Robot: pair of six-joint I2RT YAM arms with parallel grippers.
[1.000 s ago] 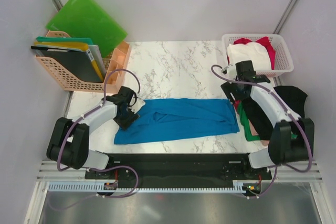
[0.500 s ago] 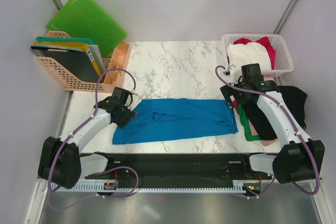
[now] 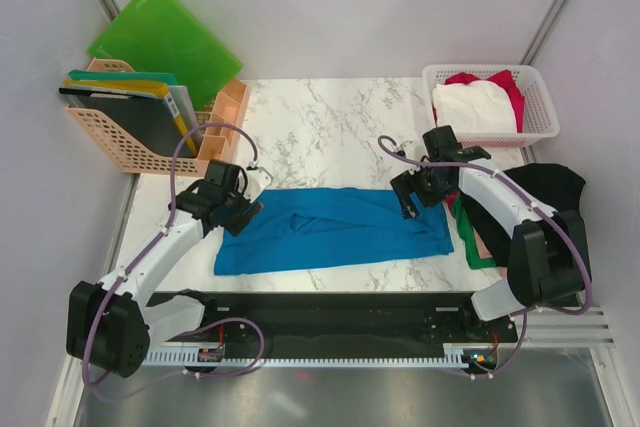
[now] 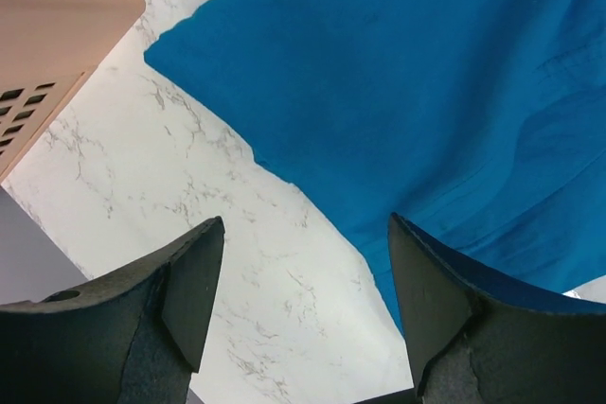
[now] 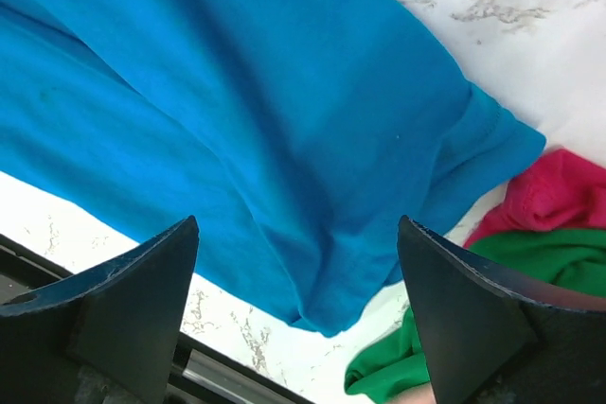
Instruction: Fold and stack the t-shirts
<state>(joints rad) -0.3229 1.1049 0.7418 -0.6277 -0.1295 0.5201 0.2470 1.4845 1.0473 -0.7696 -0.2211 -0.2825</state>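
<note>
Top view: the blue t-shirt [image 3: 340, 227] lies as a long band running left to right across the near half of the marble table [image 3: 330, 117], between the two arms. The left gripper [image 3: 240, 209] hangs over its left end and the right gripper [image 3: 412, 197] over its far right corner. Only this view gives the surroundings. A white basket [image 3: 538, 132] at far right holds a white shirt [image 3: 472, 105] and a red shirt [image 3: 508, 82]. A heap just right of the blue one includes a black shirt [image 3: 555, 187], a green shirt [image 3: 468, 239] and a pale pink shirt [image 3: 497, 252]. At far left stands a peach rack [image 3: 120, 152] with a green folder [image 3: 165, 37] behind it. The jaw gaps are hard to read from above, and the wrist views settle them. Left wrist: jaws wide apart with nothing between them, over the shirt's slanted end and bare marble (rack corner at upper left). Right wrist: jaws even wider and empty, above the shirt's right end, with crimson cloth [image 5: 554, 196] and green cloth just beside its corner. The cloth is bright blue, matte and softly creased. A layer edge runs along its length, and the left end is uneven.
</note>
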